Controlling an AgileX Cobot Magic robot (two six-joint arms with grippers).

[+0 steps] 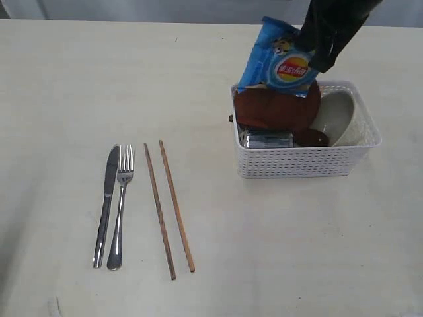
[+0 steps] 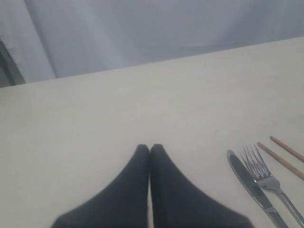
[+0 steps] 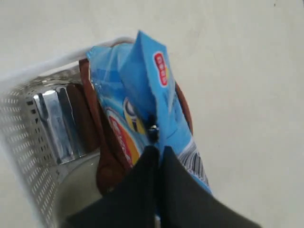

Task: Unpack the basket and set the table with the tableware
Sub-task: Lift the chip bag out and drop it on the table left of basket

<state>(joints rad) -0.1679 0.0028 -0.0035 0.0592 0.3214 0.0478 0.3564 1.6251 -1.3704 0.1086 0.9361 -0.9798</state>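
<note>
Blue chip bag point(image 1: 276, 58) pinched shut in my right gripper point(image 3: 156, 149) over the white basket point(image 1: 304, 162), I ought to lift it straight up so it snags neither the brown plate point(image 1: 277, 109), cup point(image 1: 266, 139) nor bowl point(image 1: 340, 119) beneath, my left gripper point(image 2: 150, 148) closed, empty.

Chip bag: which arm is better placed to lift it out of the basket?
Right. The right gripper is shut on the chip bag above the basket; the left gripper, shut, hangs over the table by the knife.
</note>
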